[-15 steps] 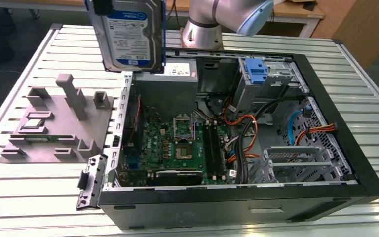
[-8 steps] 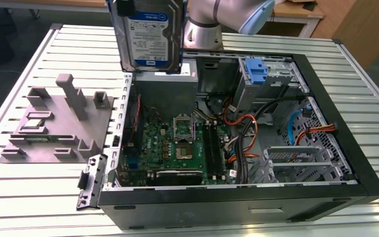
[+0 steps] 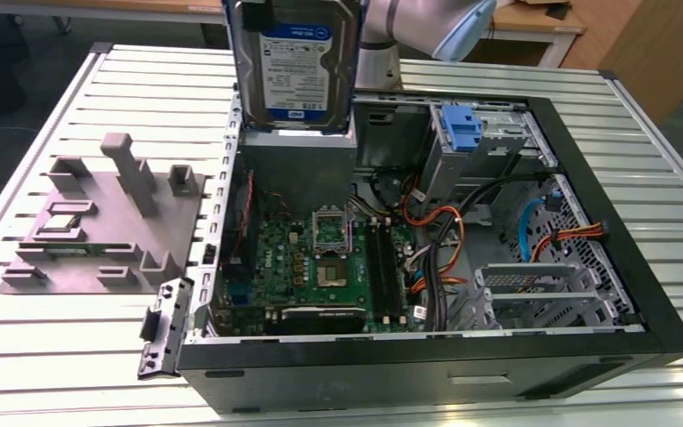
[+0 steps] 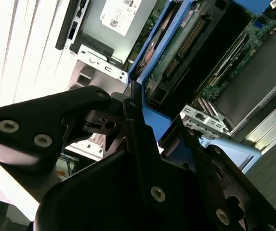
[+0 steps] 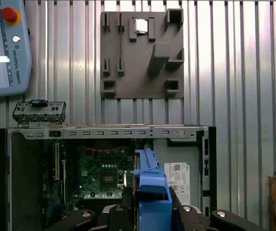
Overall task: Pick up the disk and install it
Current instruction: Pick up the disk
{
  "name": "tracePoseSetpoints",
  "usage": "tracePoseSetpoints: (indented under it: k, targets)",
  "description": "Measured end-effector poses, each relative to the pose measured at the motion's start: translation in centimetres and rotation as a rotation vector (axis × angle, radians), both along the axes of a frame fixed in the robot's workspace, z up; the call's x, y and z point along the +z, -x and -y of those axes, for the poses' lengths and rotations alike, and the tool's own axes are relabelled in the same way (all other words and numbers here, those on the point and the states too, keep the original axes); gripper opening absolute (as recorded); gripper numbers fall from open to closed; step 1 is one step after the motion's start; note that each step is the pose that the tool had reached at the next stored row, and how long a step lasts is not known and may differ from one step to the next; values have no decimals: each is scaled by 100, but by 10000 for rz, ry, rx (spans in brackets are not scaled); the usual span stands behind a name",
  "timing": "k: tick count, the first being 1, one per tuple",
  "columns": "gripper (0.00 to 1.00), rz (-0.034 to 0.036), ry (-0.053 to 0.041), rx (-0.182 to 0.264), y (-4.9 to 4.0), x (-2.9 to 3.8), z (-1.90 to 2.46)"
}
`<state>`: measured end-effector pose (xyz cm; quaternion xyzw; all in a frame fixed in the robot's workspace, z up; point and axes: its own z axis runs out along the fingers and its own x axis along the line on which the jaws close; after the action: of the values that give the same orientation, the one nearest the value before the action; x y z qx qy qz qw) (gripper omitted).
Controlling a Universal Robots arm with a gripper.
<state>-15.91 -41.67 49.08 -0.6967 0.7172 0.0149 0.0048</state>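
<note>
Disk (image 3: 292,62) clear above open case (image 3: 413,360); cables (image 3: 443,233), drive cage (image 3: 543,294) crowd interior on exterior view's right.

The label (image 3: 295,76) on my disk (image 3: 294,18), above the case (image 3: 437,378), and a sticker (image 5: 177,179) inside it bear print I can't read; the pendant (image 5: 5,53) beside it bears its maker's name.

A counter (image 3: 57,356) of ribbed silver metal slats spans the scene, and light glares off the slats in pale streaks. Beyond it lies a dark grey floor (image 3: 104,31). At the exterior view's right, a light wooden cabinet (image 3: 650,44) stands near a wood-topped desk (image 3: 543,20).
</note>
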Motion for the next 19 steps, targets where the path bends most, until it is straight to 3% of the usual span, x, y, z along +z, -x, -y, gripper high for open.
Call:
tracePoseSetpoints:
  k: [5,11,15,19]
  targets:
    - [36,0,4,-18,-50,-3,9]
    - [36,1,4,-54,-52,-19,120]
    - [36,0,5,-104,-104,-26,130]
    - [36,0,5,-130,-215,-32,130]
